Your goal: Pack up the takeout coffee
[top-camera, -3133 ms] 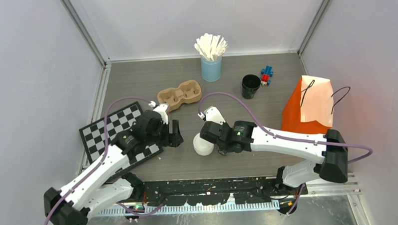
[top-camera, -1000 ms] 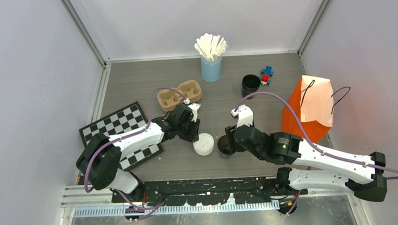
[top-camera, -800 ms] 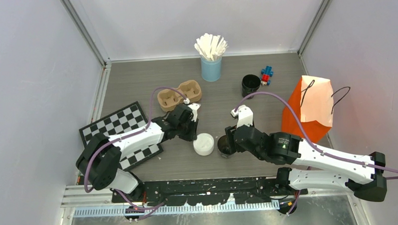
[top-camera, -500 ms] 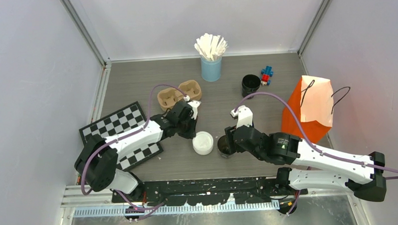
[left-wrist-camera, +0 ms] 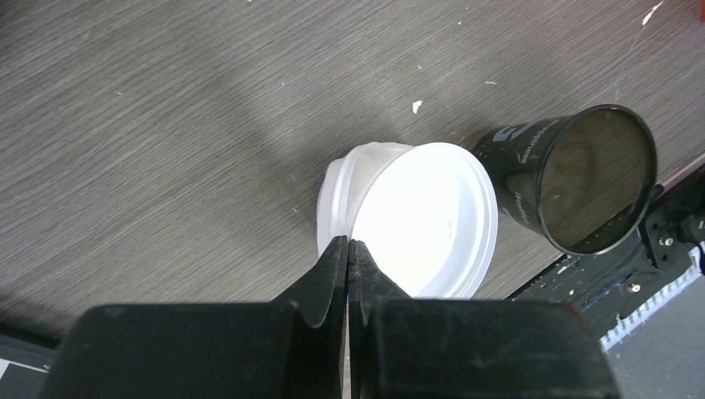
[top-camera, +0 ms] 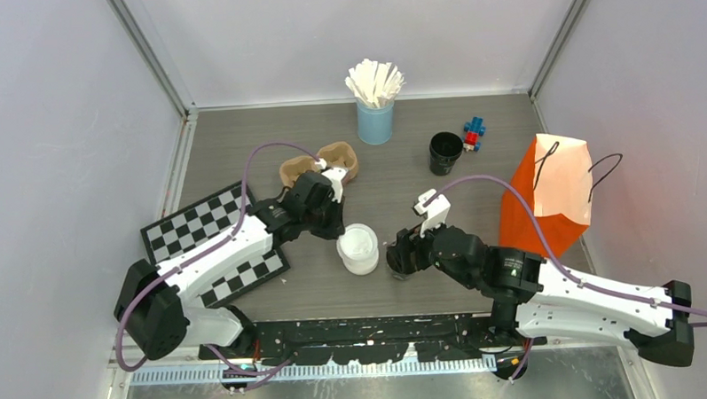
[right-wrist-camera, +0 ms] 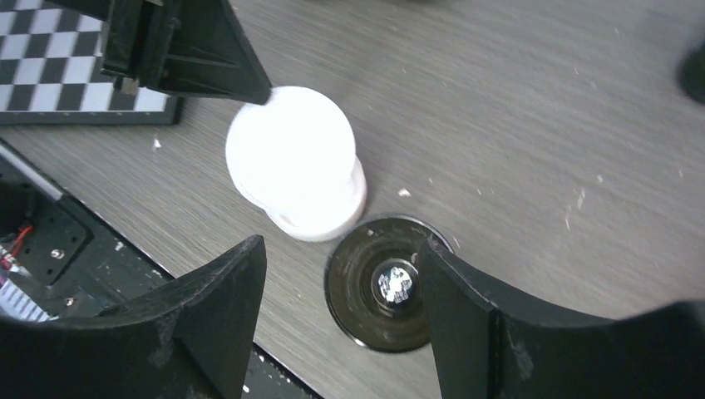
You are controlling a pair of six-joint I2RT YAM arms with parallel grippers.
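Nearest the bases, the right gripper (right-wrist-camera: pixel 341 245) hangs over an open black cup (right-wrist-camera: pixel 387 283) that stands upright on the table. Its fingers are spread wide to either side of the cup, much wider than before, and whether they touch it cannot be told. Just left of the cup, the left gripper (left-wrist-camera: pixel 347 249), which a second ago stood parted beside the lids, has now pinched fully together on the rim of the top white lid (left-wrist-camera: pixel 424 220). That lid sits raised and tilted off the stack of lids (left-wrist-camera: pixel 341 187). The left arm crosses the checkerboard (top-camera: pixel 196 227). Behind it lies the pulp cup carrier (top-camera: pixel 296 170), partly hidden. Farther back stand a second black cup (top-camera: pixel 445 152), lidless, the orange paper bag (top-camera: pixel 554 192) and the light-blue cup of stirrers (top-camera: pixel 376 121), all unmoved.
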